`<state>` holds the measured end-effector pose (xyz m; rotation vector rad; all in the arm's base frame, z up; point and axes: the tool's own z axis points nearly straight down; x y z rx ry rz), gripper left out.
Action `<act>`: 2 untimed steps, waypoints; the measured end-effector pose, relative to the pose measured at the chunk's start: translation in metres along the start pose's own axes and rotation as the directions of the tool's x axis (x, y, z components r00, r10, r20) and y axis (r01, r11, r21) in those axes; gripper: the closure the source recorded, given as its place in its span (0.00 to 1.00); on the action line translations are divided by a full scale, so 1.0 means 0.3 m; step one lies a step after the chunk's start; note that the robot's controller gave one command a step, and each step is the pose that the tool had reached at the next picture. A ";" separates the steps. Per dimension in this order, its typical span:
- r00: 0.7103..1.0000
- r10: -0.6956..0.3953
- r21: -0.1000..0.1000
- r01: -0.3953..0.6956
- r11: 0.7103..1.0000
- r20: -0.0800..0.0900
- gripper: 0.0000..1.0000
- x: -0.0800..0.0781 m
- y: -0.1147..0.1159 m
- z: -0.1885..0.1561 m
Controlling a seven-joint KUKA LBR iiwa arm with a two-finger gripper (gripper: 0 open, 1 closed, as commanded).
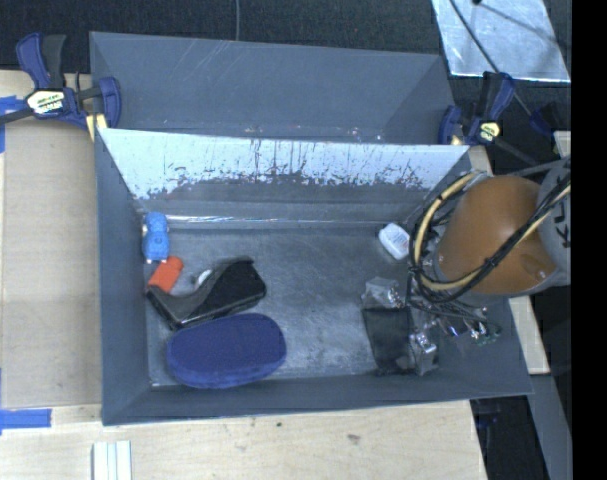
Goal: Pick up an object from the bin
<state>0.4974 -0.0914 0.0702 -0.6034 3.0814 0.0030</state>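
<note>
Pale counter (pixel 43 268) surrounds the grey bin (pixel 283 88), with the arm's orange cover (pixel 493 233) entering at the right of the frame. You see the hand (pixel 420 346) low in the bin's lower right corner, at the right edge of a flat black block (pixel 383 333). Whether the hand is wide or narrow you cannot tell, and nothing shows as held. Judge this the approach-and-grasp step: your next move calls for closing on the block, then a straight lift clear of the near wall. A small white thing (pixel 393 239) lies just above. Well apart at the left lie a blue figure (pixel 156 234), an orange piece (pixel 166 272), a black case (pixel 218 290) and a blue oval pouch (pixel 226 351).
</note>
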 end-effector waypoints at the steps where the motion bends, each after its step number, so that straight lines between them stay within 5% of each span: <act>1: 1.000 0.002 0.003 -0.002 1.000 0.002 1.00 0.001 -0.011 -0.001; 2: 1.000 -0.026 0.004 0.026 1.000 0.008 1.00 -0.081 0.209 -0.445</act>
